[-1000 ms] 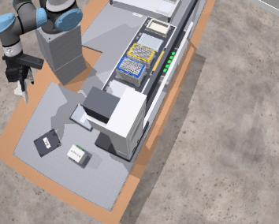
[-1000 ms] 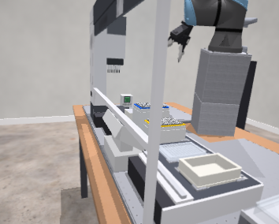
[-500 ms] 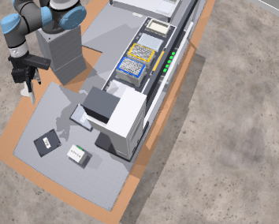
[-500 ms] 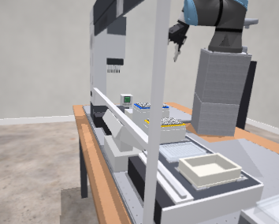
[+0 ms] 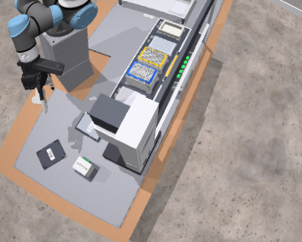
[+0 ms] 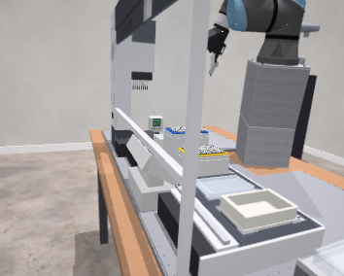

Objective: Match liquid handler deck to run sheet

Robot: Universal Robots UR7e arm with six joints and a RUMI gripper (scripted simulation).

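Note:
My gripper [image 5: 43,99] hangs open and empty, high above the left part of the grey mat, beside the arm's pedestal; it also shows in the exterior view [image 6: 213,64]. On the deck lie, in a row, a cream open reservoir [image 5: 171,29] [image 6: 258,209], a clear well plate [image 5: 162,43] [image 6: 223,185], a yellow-rimmed tip rack [image 5: 153,56] [image 6: 206,153] and a blue-rimmed tip rack [image 5: 142,73] [image 6: 177,132]. A pale item [image 5: 128,95] in the last position is partly hidden by the handler's head. The READY key [image 5: 84,166] [image 6: 155,122] stands on the mat.
The liquid handler's white and dark head [image 5: 128,123] overhangs the near end of the deck. A flat clear piece on a dark nest [image 5: 87,127] lies beside it. A dark labelled square nest [image 5: 53,152] sits on the mat. The shelf unit [image 5: 162,5] is past the reservoir.

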